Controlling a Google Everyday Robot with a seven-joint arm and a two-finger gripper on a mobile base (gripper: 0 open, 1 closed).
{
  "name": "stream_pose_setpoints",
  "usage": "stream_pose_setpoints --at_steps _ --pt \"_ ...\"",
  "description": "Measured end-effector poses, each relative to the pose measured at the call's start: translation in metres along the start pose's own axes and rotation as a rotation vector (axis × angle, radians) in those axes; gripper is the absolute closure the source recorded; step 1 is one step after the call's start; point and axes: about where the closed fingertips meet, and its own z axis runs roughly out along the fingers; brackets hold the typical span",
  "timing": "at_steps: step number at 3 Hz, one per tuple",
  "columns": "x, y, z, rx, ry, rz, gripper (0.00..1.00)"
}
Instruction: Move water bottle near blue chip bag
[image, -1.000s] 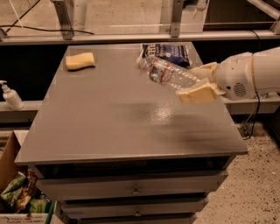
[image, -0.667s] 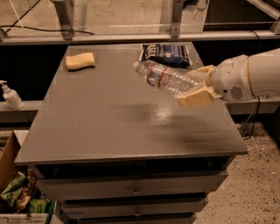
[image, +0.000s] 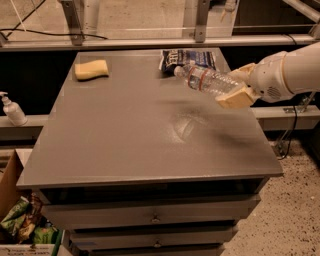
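Pump bottle (image: 12, 107): off the left side of the table (image: 125, 150), on a lower ledge. It has no part in this job.
Sponge (image: 91, 69): back left of the table, well apart from the work, and in the same spot as a second ago.
Table middle: a pale glint and a soft dark patch lie below the bottle. I take this to mean the bottle is in the air, not resting.
Bag (image: 192, 57): flat at the back edge, right of centre, unmoved.
Bottle (image: 207, 81): carried nearly level, cap toward the bag, base end in the gripper. The cap end overlaps the bag's front edge in this view. I cannot tell whether it hangs over the bag or just in front of it.
Gripper (image: 235, 86): right of the bag, over the table's right rear part. Its jaws are clamped on the bottle's base end, one tan finger above and one below.
Arm (image: 295, 70): reaches in from the right edge.
Change: within the last second the bottle and gripper dipped a little, then swung right and back. The cap was left of the bag's near corner and now meets the bag.
Meaning: the carry looks almost done, with lowering and release beside the bag still to come.
Risk: a round bottle laid on its side may roll, and setting it down too far back could put it on the bag.
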Motion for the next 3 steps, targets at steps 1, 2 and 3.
stream_pose_setpoints --at_steps 1,2,3 --pt "0.029 -0.046 0.007 0.068 0.096 -0.023 1.00" --pt "0.046 -0.074 0.022 0.090 0.158 -0.046 1.00" --pt "0.048 -0.091 0.045 0.081 0.186 -0.070 1.00"
